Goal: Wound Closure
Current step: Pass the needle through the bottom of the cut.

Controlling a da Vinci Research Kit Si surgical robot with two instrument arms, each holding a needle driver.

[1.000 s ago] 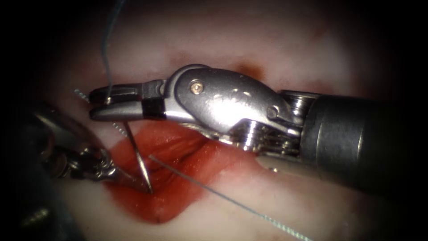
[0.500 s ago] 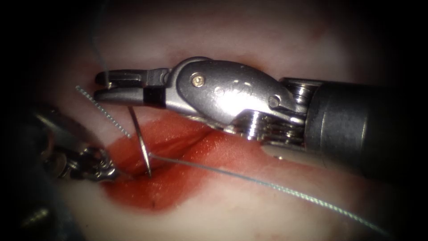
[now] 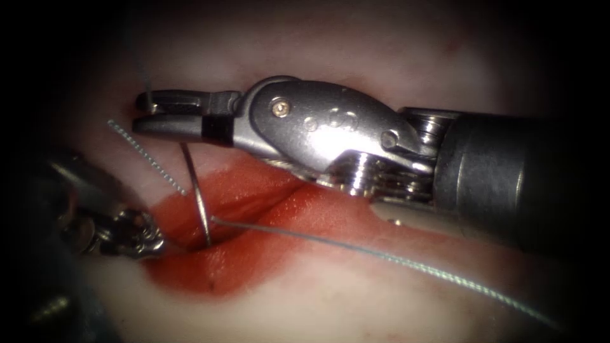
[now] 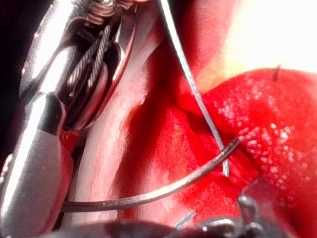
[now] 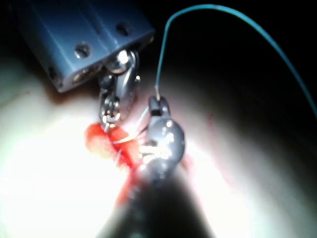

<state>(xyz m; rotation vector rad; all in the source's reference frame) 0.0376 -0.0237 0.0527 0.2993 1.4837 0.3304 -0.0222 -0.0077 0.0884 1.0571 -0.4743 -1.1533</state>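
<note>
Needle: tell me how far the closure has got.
Done: little; the cut gapes, one thread trailing from it rightward. In hand: the right hand grips the needle near its tail, tip sunk in the cut; the left hand sits at its left edge. Left: the whole cut to close.

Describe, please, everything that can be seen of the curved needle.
The needle is a thin, smooth arc of grey metal. Its upper end is gripped by the shut jaws of the right tool, where the thread leaves it. From there it curves down into the cut, and its lower end lies in the red, wet tissue. Another strand of the thread crosses it there.
</note>
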